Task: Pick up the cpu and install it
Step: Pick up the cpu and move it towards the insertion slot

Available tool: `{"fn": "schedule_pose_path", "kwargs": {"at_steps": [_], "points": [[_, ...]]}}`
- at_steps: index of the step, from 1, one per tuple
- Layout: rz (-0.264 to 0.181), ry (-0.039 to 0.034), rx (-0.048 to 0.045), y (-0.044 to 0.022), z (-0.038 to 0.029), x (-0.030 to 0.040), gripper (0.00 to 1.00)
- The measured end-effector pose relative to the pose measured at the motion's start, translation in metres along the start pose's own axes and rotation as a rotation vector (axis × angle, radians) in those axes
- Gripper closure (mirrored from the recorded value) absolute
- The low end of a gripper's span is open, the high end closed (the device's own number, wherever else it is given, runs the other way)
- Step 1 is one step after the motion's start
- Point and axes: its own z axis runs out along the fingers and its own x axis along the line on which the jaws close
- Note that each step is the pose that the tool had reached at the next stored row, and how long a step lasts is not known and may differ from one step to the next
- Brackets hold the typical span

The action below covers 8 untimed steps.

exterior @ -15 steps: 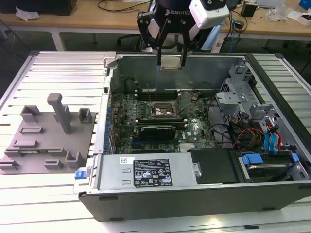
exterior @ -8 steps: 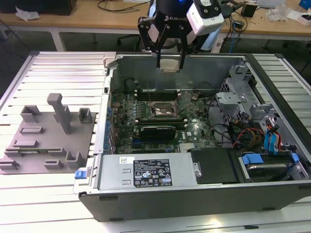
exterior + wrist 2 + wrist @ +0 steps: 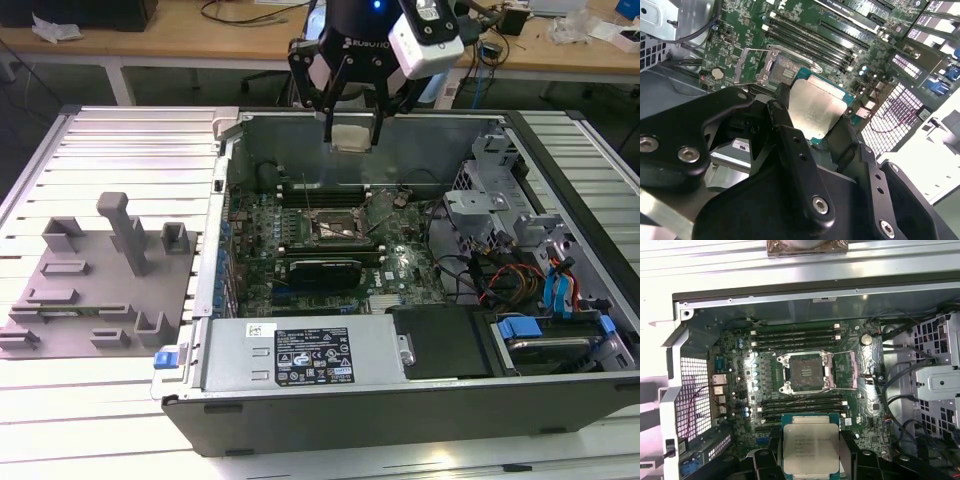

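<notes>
Exterior view's left: a grey fixture block (image 3: 95,285) is seen lying on the slatted worktop (image 3: 130,130), well apart from the gripper; just beside it an open computer case (image 3: 400,410) is laid flat, its motherboard (image 3: 300,270) exposed; the gripper (image 3: 352,125) is seen in the air against the case's far wall; its fingers (image 3: 328,118) are closed part-way on the cpu (image 3: 352,137), which is clamped by two opposite edges; in the second wrist view the silver top is seen between the black fingers (image 3: 785,125); the cpu is touched by nothing else and is carried clear of the board; the socket (image 3: 335,228) is seen uncovered below it; exterior view's right: a drive cage (image 3: 480,195) and blue-tabbed cables (image 3: 560,290) are noted.
</notes>
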Motion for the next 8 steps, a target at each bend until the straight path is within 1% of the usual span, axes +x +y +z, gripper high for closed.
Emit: {"fn": "schedule_pose_path", "kwargs": {"at_steps": [2,8], "points": [[0.001,0.0038,0.0005,0.0003,0.0011,-0.0013,0.46],[0.005,0.0114,0.0027,0.0018,0.0049,-0.0036,0.46]]}}
